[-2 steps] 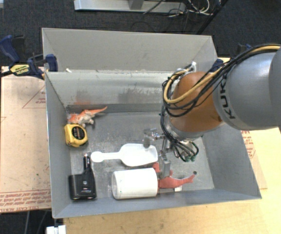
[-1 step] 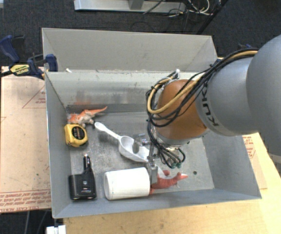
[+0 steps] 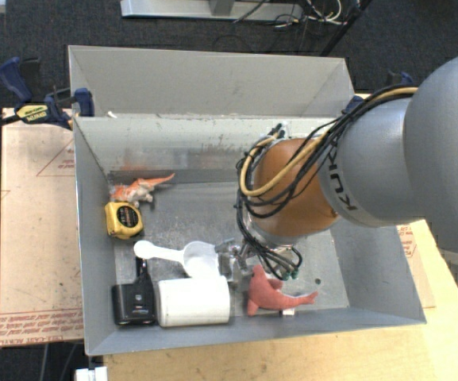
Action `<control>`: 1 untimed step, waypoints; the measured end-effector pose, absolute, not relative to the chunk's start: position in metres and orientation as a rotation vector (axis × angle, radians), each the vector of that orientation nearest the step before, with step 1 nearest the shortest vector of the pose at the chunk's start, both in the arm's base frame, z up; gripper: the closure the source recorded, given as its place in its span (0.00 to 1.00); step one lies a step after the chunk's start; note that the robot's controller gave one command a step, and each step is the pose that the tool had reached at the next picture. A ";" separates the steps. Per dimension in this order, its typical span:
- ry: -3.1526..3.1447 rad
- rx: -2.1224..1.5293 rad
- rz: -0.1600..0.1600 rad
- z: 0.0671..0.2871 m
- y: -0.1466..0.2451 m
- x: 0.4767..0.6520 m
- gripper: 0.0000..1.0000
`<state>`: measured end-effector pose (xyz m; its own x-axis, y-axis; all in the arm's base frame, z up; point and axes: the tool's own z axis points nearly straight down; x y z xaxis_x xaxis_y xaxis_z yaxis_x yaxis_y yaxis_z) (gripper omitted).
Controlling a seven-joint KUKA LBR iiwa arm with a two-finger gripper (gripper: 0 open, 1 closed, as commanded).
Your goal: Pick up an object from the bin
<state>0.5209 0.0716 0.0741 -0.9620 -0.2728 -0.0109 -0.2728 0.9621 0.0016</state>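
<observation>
the pincer (image 3: 240, 262) is seen low in the bin (image 3: 213, 137), close to its floor, hung under the orange cover and cables of the wrist. whether it is apart or together cannot be told, as it is partly masked by the wrist. nothing can be made out clamped in it, so the pick is judged not yet done.

just beside the pincer, on its front-right in the view, a pink rubber toy (image 3: 272, 296) is lying on the floor. just to its left the bowl of a white scoop (image 3: 173, 254) is found, and in front of that a white cylinder (image 3: 194, 302) on its side. the toy or the scoop may be the thing to be taken, but which one cannot be decided.

farther to the left of the pincer, well apart from it, a black device (image 3: 133, 302), a yellow tape measure (image 3: 123, 219) and an orange toy dinosaur (image 3: 137, 187) are lying untouched.

a firm grasp, a lift and the clearing of the rim are judged to be left.
</observation>
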 end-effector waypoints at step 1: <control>3.102 -0.430 0.005 0.074 0.071 0.521 1.00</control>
